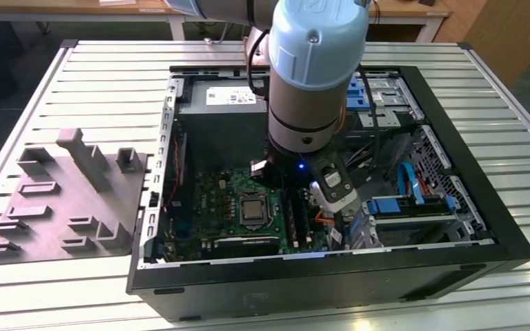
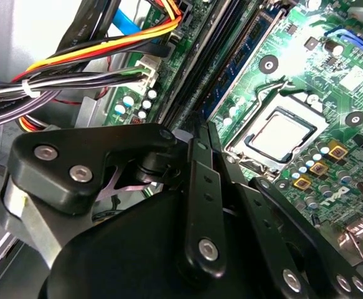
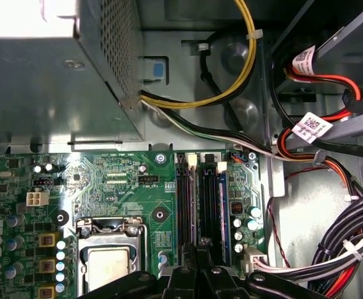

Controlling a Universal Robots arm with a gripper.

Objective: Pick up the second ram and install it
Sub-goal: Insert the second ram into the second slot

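Gripper (image 2: 200,134) fingers pressed close, pinching the second ram (image 3: 204,205) edge-on, over the motherboard (image 3: 125,180) slots (image 3: 184,199). First wrist view: ram standing in line with the slots beside the CPU socket (image 3: 109,265). Second wrist view: cable bundle (image 2: 75,68) alongside. Exterior view: arm (image 1: 316,76) masks the slots; grey tray (image 1: 63,200) at exterior view's left.

Slatted metal table (image 1: 486,89), open computer case (image 1: 449,265), grey moulded tray (image 1: 53,221)

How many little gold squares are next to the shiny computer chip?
3 gold squares, in one row beside the silver processor in the second wrist view: first, middle, last. More could be hidden beyond the row.
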